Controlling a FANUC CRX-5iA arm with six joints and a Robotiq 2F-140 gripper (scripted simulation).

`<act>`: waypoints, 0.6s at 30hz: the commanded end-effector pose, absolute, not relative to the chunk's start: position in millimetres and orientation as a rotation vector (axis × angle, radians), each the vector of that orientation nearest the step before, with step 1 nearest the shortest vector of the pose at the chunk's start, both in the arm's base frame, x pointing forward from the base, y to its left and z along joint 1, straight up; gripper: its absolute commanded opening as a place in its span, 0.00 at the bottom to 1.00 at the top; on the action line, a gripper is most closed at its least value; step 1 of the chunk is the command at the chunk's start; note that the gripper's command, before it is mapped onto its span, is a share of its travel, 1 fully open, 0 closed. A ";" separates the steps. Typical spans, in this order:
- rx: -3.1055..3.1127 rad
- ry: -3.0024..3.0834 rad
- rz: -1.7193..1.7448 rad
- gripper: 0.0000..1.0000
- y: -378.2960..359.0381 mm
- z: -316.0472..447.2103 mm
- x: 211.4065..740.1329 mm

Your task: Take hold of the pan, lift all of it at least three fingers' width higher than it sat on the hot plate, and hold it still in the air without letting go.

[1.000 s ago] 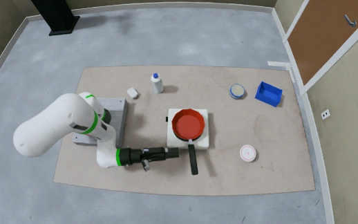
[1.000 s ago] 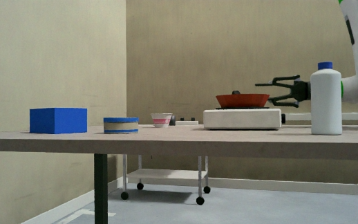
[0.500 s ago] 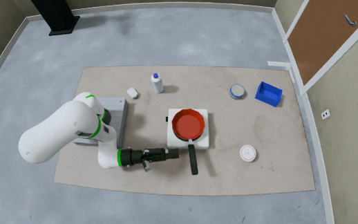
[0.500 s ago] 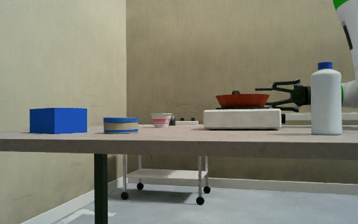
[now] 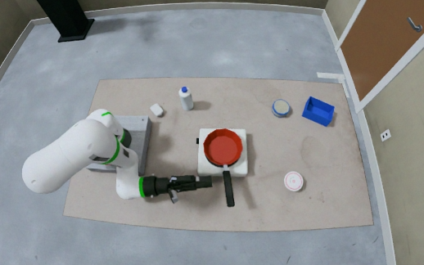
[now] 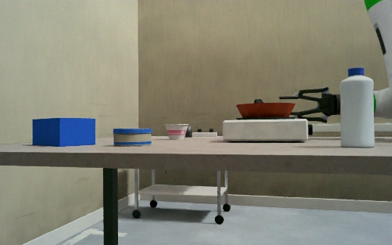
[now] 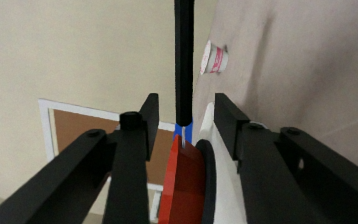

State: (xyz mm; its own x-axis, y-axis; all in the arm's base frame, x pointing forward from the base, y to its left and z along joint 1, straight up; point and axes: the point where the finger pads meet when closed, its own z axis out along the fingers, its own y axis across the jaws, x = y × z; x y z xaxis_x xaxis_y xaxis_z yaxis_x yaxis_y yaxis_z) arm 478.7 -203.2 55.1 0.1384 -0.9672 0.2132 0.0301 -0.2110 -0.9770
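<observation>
The red pan (image 5: 223, 147) sits on the white hot plate (image 5: 242, 165) in the middle of the table. Its black handle (image 5: 228, 189) sticks out over the mat toward the front edge. My gripper (image 5: 207, 181) lies level, just left of the handle and apart from it, with the fingers partly open and nothing between them. In the side view the gripper (image 6: 296, 104) is at the pan's (image 6: 265, 110) height above the hot plate (image 6: 265, 130). In the wrist view the handle (image 7: 184, 60) runs between and beyond my fingertips, and the pan's red edge (image 7: 182, 185) is below.
A white bottle (image 5: 186, 98) and a small white block (image 5: 156, 110) stand toward the back, to the right of the arm's grey base (image 5: 133, 141). A round tin (image 5: 281, 107) and a blue box (image 5: 318, 110) are at the back right. A pink-striped cup (image 5: 293, 181) stands right of the handle.
</observation>
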 end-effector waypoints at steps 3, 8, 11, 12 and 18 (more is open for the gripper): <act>-1.416 0.983 -1.263 0.41 -203.1 55.6 479.5; -1.416 0.983 -1.263 0.41 -203.0 55.6 480.3; -1.416 0.983 -1.263 0.41 -202.9 55.6 481.4; -1.416 0.983 -1.263 0.41 -202.8 55.6 481.8; -1.416 0.983 -1.263 0.41 -202.3 55.6 485.1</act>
